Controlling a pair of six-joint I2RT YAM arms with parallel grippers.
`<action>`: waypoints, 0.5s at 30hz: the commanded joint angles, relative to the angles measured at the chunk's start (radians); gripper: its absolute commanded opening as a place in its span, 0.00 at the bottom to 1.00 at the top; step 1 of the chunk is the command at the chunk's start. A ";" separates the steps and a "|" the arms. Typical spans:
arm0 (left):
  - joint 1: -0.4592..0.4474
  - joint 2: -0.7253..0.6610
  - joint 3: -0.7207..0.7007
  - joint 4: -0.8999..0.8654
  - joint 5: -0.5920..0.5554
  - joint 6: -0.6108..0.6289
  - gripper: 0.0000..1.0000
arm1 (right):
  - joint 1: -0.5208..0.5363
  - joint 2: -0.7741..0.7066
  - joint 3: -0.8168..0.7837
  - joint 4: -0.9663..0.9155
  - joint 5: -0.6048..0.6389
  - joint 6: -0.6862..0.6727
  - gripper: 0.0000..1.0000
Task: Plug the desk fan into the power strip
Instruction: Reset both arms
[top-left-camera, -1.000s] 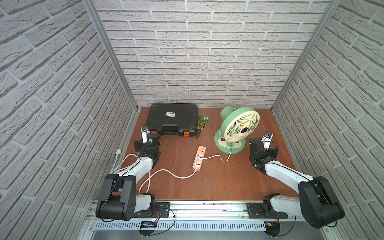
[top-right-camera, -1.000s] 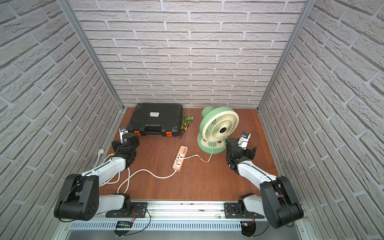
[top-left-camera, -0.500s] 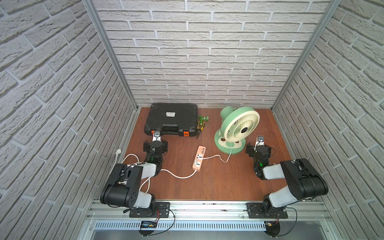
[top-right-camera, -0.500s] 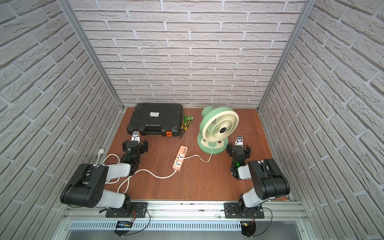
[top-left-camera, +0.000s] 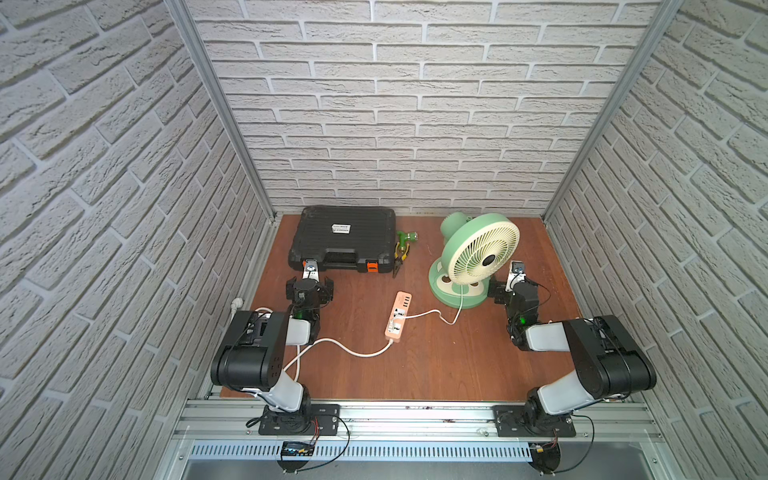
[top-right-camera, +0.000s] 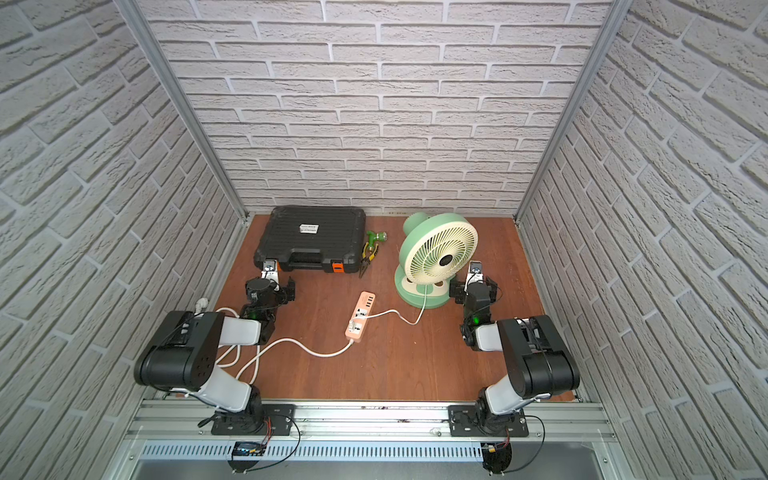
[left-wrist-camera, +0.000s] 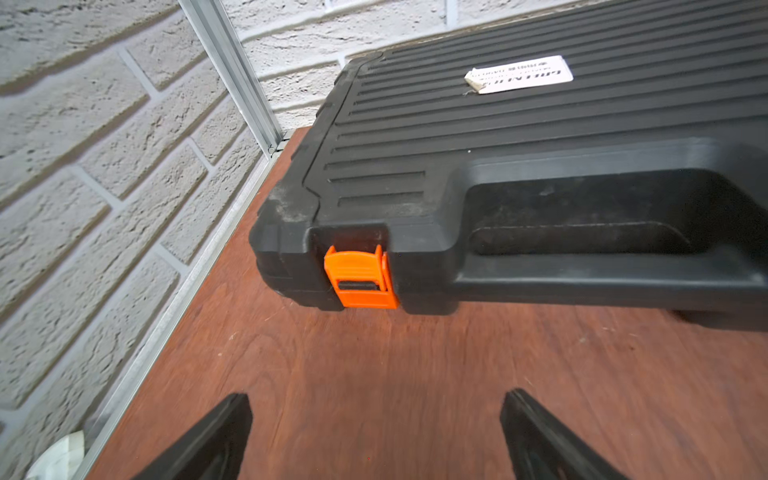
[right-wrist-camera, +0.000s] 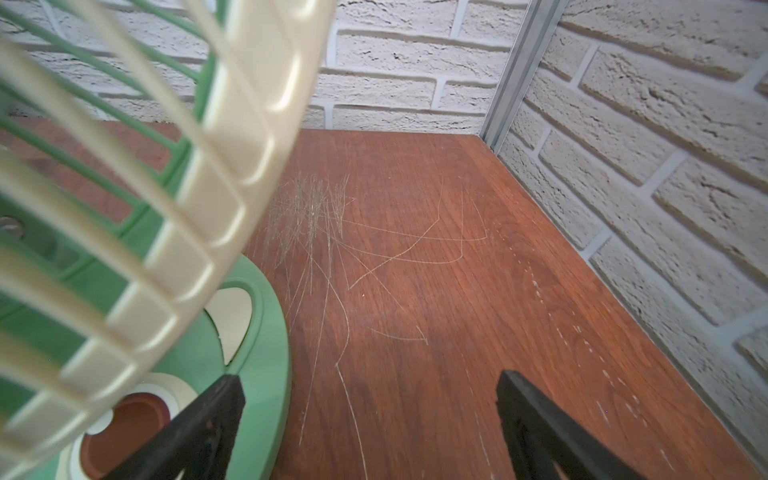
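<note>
Left gripper: jaws spread wide, nothing between them, only bare tabletop. It sits low, just short of the black toolcase, facing that case's near corner. Right gripper: jaws equally wide, empty, one finger over the rim of the desk fan, its cream grille filling that side of the wrist view. In both top views the grippers sit well apart, the left gripper by the toolcase and the right gripper just beside the desk fan, which stands upright at the back right. The power strip lies flat between them, mid-tabletop, touched by neither. Only the top views show the strip. The fan's thin white cord runs from the base to the strip's middle, and the plug appears to sit at a socket there, though how fully it is seated is too small to tell. A thick white cable leaves the strip's near end toward the left arm. The left wrist view shows an orange latch that the wrist camera hides from above, while a top view shows the other latch. Count: two grippers, one fan, one strip, one toolcase, two latches, one pair of pliers beside the case.
</note>
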 joint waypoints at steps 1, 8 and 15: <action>-0.004 -0.011 0.006 0.035 0.003 -0.010 0.98 | -0.003 -0.012 0.009 0.014 -0.008 -0.004 0.99; -0.003 -0.011 0.006 0.033 0.005 -0.010 0.98 | -0.004 -0.004 0.004 0.035 -0.008 -0.006 0.99; -0.003 -0.012 0.007 0.033 0.004 -0.010 0.98 | -0.004 -0.004 0.004 0.037 -0.008 -0.005 0.99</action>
